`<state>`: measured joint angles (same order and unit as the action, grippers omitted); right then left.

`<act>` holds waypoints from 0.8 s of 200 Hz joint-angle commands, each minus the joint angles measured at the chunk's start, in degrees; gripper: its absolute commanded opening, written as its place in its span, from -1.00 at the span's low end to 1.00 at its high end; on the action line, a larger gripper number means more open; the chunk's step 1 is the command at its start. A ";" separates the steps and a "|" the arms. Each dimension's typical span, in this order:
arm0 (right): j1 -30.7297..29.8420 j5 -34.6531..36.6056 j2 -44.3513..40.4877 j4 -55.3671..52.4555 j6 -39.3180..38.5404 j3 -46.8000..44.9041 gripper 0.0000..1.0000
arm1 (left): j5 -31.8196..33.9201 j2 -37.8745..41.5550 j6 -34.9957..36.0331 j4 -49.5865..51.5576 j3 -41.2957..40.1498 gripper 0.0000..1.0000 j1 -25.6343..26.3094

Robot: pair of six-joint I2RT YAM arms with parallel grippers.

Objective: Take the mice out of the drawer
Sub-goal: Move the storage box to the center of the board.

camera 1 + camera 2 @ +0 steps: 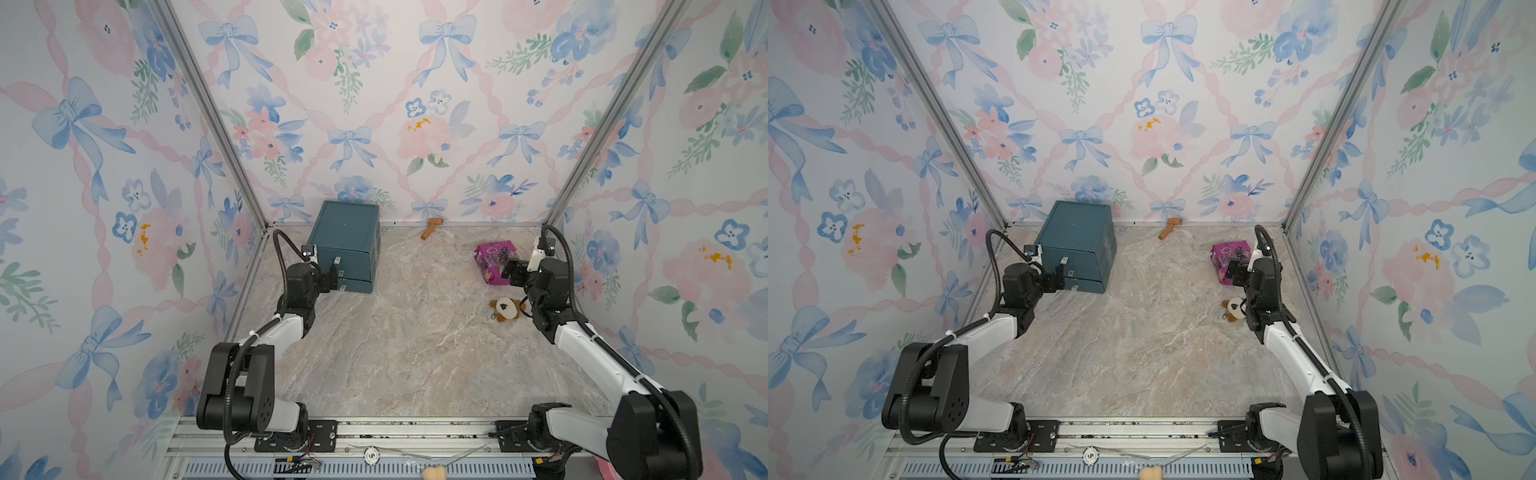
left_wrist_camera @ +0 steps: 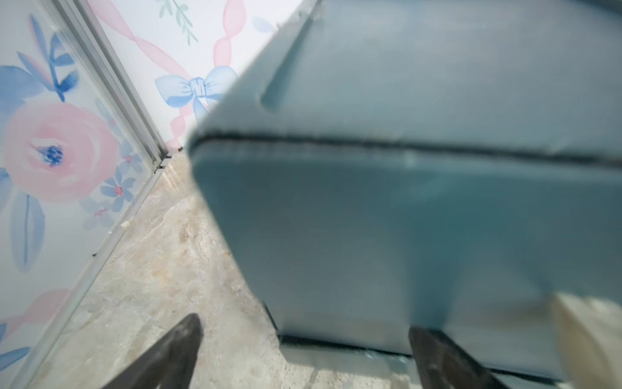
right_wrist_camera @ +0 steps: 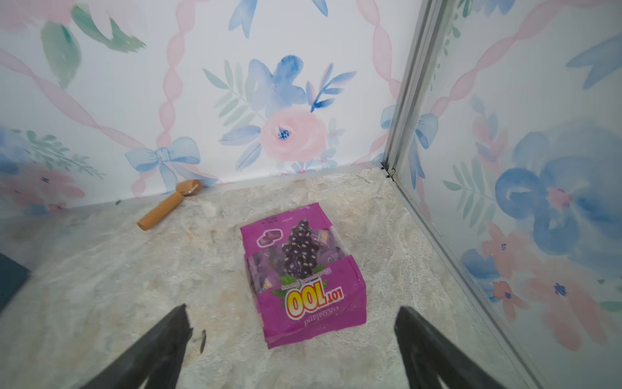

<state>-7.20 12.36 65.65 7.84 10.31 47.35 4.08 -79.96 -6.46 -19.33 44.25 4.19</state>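
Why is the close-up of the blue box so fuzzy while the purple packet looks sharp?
Left wrist view: the teal drawer box sits very near the lens, so its surface blurs. Right wrist view: the purple packet lies farther off, print legible. Both top views: soft even light, faint shadows.

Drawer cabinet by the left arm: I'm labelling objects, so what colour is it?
The drawer cabinet is dark teal, clearest in a top view.

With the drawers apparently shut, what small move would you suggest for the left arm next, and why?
Probably ease the left pincer onto a pull tab of the teal drawer unit and close on it: every drawer looks shut, no mice show, and the pincer stands open beside the unit's front.
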 commanded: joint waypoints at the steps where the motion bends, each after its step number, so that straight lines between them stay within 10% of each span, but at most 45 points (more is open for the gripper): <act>1: -5.69 0.25 -2.91 -23.51 12.41 6.55 0.93 | -4.22 4.02 -11.36 21.42 10.04 0.96 2.30; 69: -24.30 0.65 -7.01 -22.19 45.48 4.83 0.93 | -7.83 19.63 -35.15 31.95 8.62 0.96 7.49; 113: -35.33 3.94 -2.42 -21.76 42.72 13.44 0.92 | -3.92 27.73 -50.93 31.93 4.44 0.96 15.43; 160: -37.94 8.10 -0.01 -26.96 43.94 18.56 0.92 | -1.54 28.76 -48.96 24.96 4.23 0.96 20.94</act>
<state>-45.41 16.69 65.82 -15.42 52.71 65.04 2.76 -51.48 -53.28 11.73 49.39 24.75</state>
